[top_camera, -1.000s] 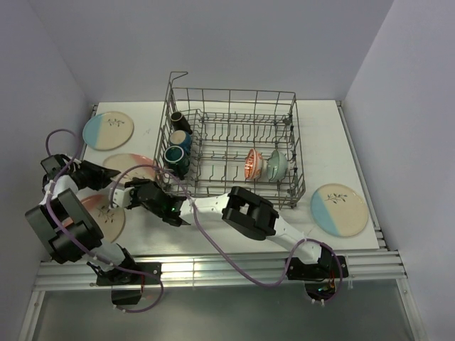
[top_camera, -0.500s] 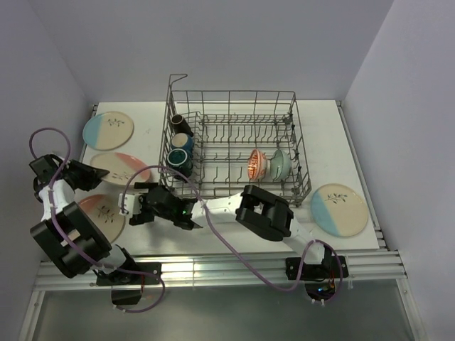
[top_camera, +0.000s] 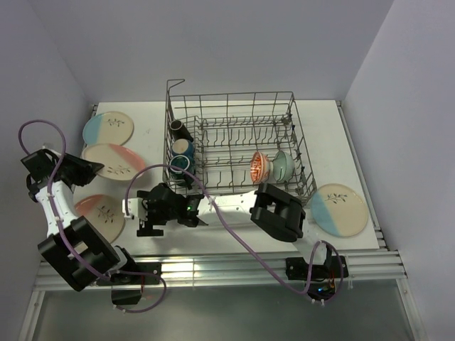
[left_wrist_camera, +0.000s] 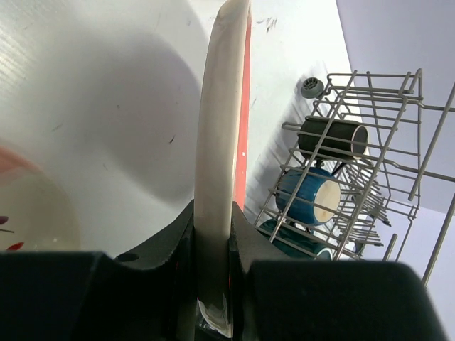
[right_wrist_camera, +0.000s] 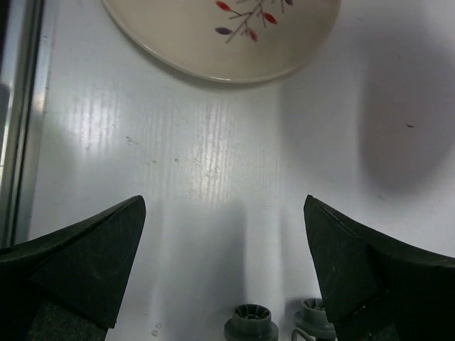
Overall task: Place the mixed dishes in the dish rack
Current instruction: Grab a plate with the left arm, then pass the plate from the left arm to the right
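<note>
My left gripper (top_camera: pixel 79 169) is shut on the rim of a cream-and-pink plate (top_camera: pixel 114 160) and holds it above the table, left of the dish rack (top_camera: pixel 298 153). In the left wrist view the plate (left_wrist_camera: pixel 217 135) stands edge-on between the jaws of this gripper (left_wrist_camera: pixel 213 238). The right gripper (top_camera: pixel 142 215) hovers open and empty near the rack's front left corner, facing a second pink plate (top_camera: pixel 99 213) that lies flat. In the right wrist view that plate (right_wrist_camera: pixel 227 35) lies beyond the gripper (right_wrist_camera: pixel 224 263). Black (top_camera: pixel 178 128), blue (top_camera: pixel 183 148) and teal (top_camera: pixel 178 165) mugs and orange (top_camera: pixel 259 165) and green (top_camera: pixel 280 165) bowls sit in the rack.
A blue-and-cream plate (top_camera: pixel 108 129) lies at the back left, another (top_camera: pixel 340 208) at the right of the rack. Grey rack feet (right_wrist_camera: pixel 250 323) sit just behind the right fingers. The table's near edge and metal rail (top_camera: pixel 213 266) run close in front of the right gripper.
The right gripper opened, let go of the pink plate and drew back toward the near edge. The left arm carried the plate up and to the left.
</note>
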